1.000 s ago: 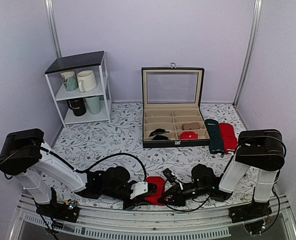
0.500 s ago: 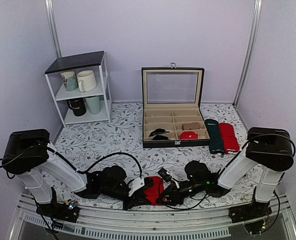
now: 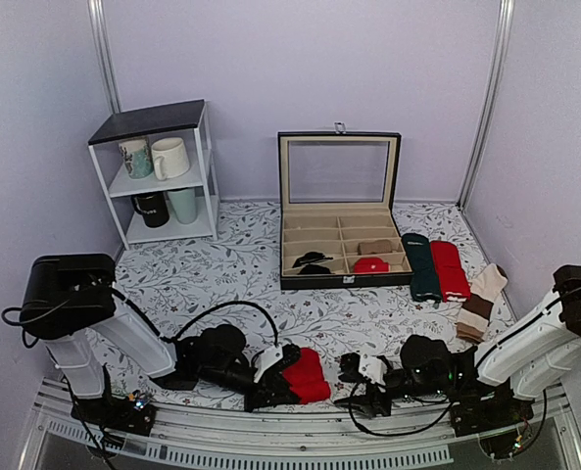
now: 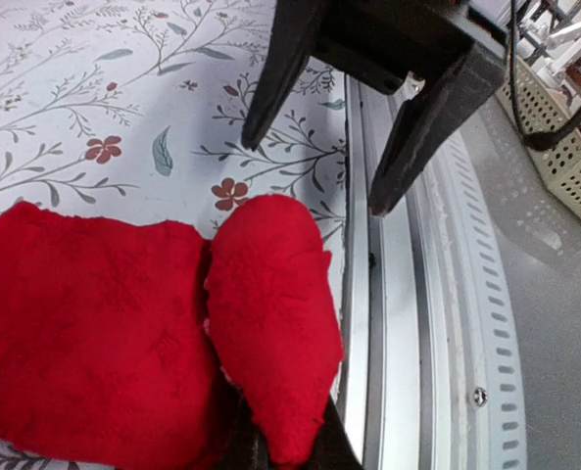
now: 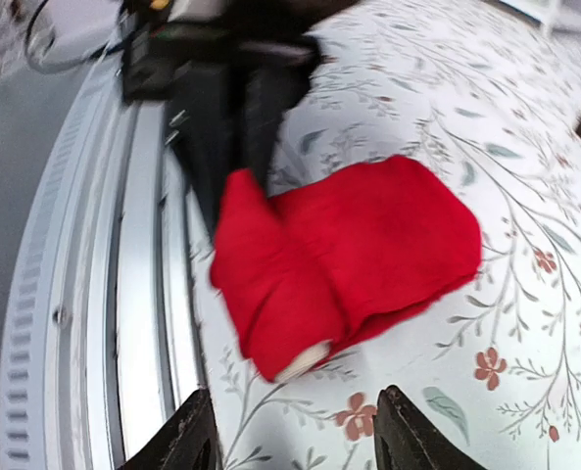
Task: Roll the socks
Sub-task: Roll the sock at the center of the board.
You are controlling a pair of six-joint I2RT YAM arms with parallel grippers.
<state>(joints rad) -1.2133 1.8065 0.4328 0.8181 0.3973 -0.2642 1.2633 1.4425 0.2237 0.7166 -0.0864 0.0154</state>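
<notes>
The red socks [image 3: 306, 375] lie as a folded bundle on the floral cloth close to the near rail. In the left wrist view the bundle [image 4: 104, 323] fills the lower left, and one red flap [image 4: 270, 313] runs down into my left gripper [image 4: 280, 446], which is shut on it. In the top view the left gripper [image 3: 273, 384] sits at the bundle's left side. My right gripper [image 3: 349, 385] is open and empty, a short way right of the socks. In the right wrist view its fingertips [image 5: 187, 436] frame the socks [image 5: 359, 250], and a beige end [image 5: 305, 360] peeks out.
The metal rail [image 3: 300, 431] runs along the table's near edge, right beside the socks. An open display case [image 3: 339, 211] stands at the back. A dark green sock [image 3: 424, 266], a plain red sock [image 3: 449, 267] and beige-brown socks [image 3: 479, 302] lie right. A mug shelf [image 3: 163, 176] stands back left.
My right gripper has let go of the socks, opened and pulled back to the right, its arm dropping low. The left gripper has kept its hold, and the bundle now looks more compact.
</notes>
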